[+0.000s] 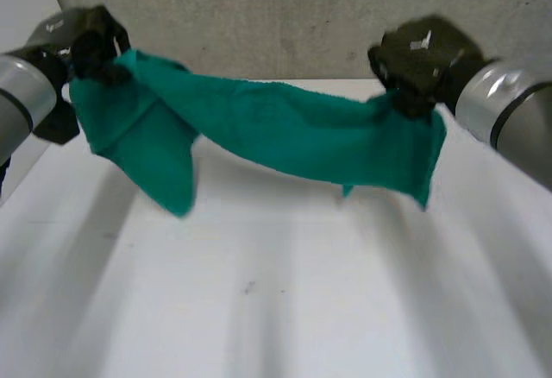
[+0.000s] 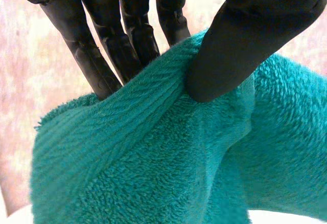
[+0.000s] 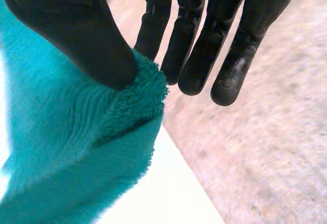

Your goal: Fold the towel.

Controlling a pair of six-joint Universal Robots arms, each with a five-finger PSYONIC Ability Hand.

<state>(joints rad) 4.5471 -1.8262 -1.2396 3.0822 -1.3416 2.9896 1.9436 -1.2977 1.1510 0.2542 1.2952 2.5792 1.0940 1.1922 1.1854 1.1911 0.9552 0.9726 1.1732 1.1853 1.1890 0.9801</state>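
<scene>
Towel is hanging slack above the worktop, sagging at mid-span. My left robot hand is pinching one end, my right robot hand the other. Wrist views are showing each thumb pressing green terry pile against straight fingers.

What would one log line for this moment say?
left hand: pinching towel end | right hand: pinching other end | towel: sagging between hands over table, not yet folded
</scene>
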